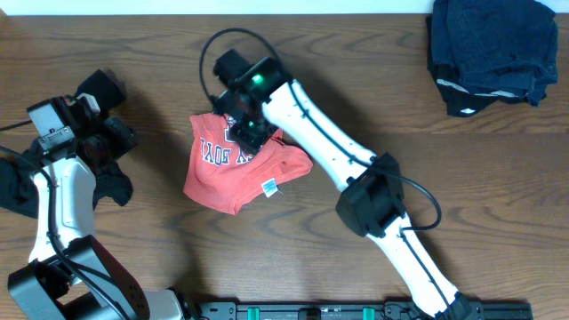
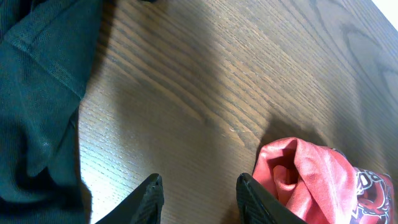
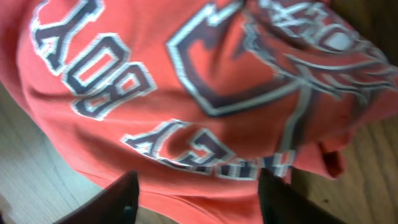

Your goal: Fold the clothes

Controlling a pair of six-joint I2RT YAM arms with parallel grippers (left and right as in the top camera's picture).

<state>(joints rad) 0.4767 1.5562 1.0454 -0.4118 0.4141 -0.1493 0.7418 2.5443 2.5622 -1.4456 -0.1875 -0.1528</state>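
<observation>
two claws, both with fingers apart and gripping nothing. at the overhead frame's left edge the limp black garment [image 1: 11, 185] lies beside the left gripper [image 2: 199, 186]. left of centre sits the crumpled coral-red t-shirt [image 1: 236, 173] — the right gripper [image 3: 198, 186] is spread over its lettering [image 3: 186, 93]. upper right corner: a dark folded pile [image 1: 489, 49].

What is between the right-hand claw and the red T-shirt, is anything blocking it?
Nothing visible. The right gripper is directly above the red T-shirt, fingers open, and its wrist view shows only the shirt beneath them.
</observation>
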